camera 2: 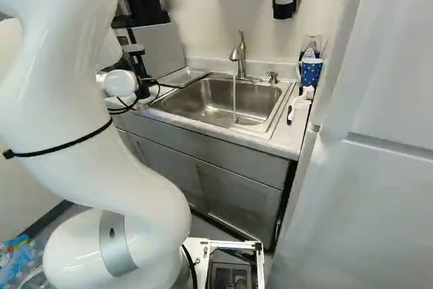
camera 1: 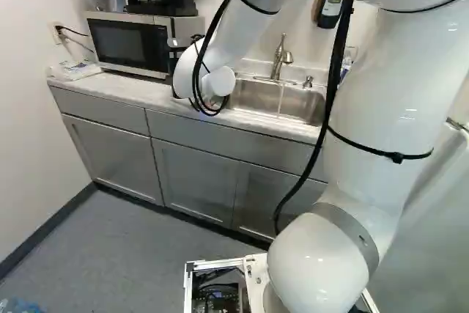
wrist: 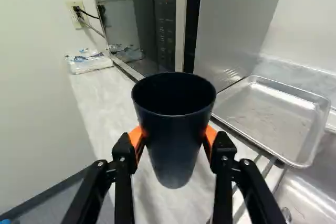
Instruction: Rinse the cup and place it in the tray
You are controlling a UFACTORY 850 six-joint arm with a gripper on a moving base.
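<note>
**Holding the cup beside the tray, with the tap running.**

The dark cup [wrist: 173, 129] sits between the two fingers of the gripper [wrist: 174, 136], whose orange pads [wrist: 137, 139] press its wall from opposite sides, below the rim. It is roughly upright, its open mouth uncovered and its narrower base hanging free between the fingers.

Handling (judged from appearance): the cup is probably light, with a smooth, fairly stiff wall, perhaps plastic. It seems unlikely to shatter, but a wet surface would be slippery and the taper could let it slide under a loose grip. The present hold on the upper wall is suitable, since it leaves both mouth and base clear; firm, moderate pressure should serve, as a hard squeeze might bend the rim.

Position: the cup is over the counter [wrist: 105, 108], in front of the microwave [wrist: 134, 19]. The shallow metal tray [wrist: 268, 116] lies just beyond and to one side of the cup, between the microwave and the sink [camera 2: 210, 103]. In the right base view, water [camera 2: 235, 96] falls from the faucet [camera 2: 241, 55]. Whether the cup has been rinsed cannot be told. If it has, the remaining move is a short sideways carry and a level lowering.
</note>
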